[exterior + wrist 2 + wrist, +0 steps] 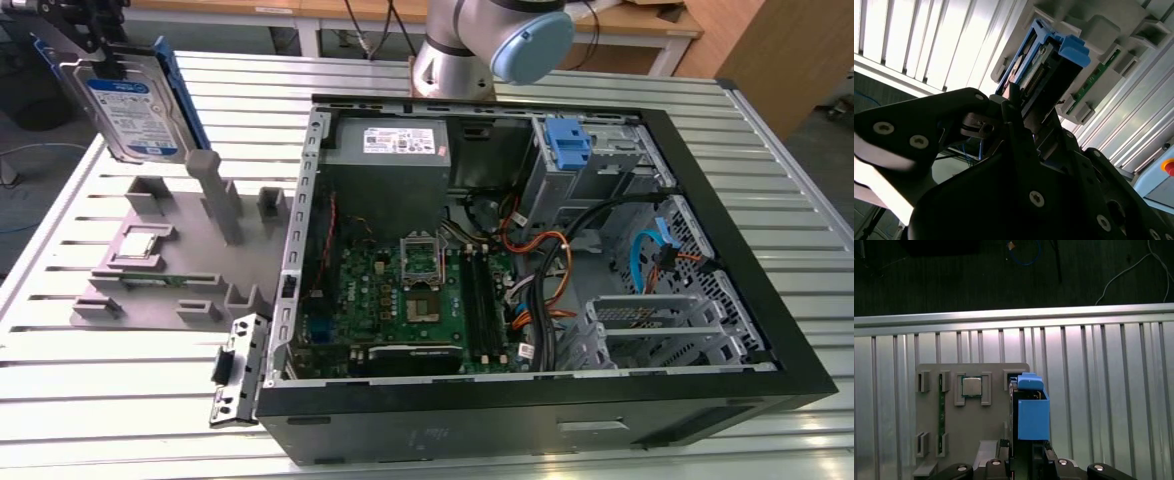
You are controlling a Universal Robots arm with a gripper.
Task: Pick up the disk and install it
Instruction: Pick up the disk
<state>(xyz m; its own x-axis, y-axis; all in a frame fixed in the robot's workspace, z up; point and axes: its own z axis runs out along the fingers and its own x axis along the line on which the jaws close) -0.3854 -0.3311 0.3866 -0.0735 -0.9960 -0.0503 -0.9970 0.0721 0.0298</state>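
Item: disk (pixel 134 100), a silver drive with a white-and-blue label in a blue carrier. Location: in my grasp, hanging upright by its upper end at the far side of the table (pixel 120 400), on the exterior view's left. It is raised over the grey stand (pixel 167 215) and, as far as I can tell, apart from it. One post (pixel 214 190) of the stand is just beside the disk's lower corner. Fingers: gripper (pixel 1019 107) clenched on the disk, one finger to each side of it, seen in both wrist views. Also on the stand: a square chip (pixel 972 386) in its pocket, near the disk but apart from it. Destination: the open case (pixel 534 425), well apart on the exterior view's right, with a blue bracket (pixel 567 145) in a bay at its far corner. Step, as I judge it: the pick-up is done and the install is not begun. What the install calls for, in my judgement: a firm hold, clearance from the post and the case wall, and square alignment with a bay. Which bay, I cannot tell.
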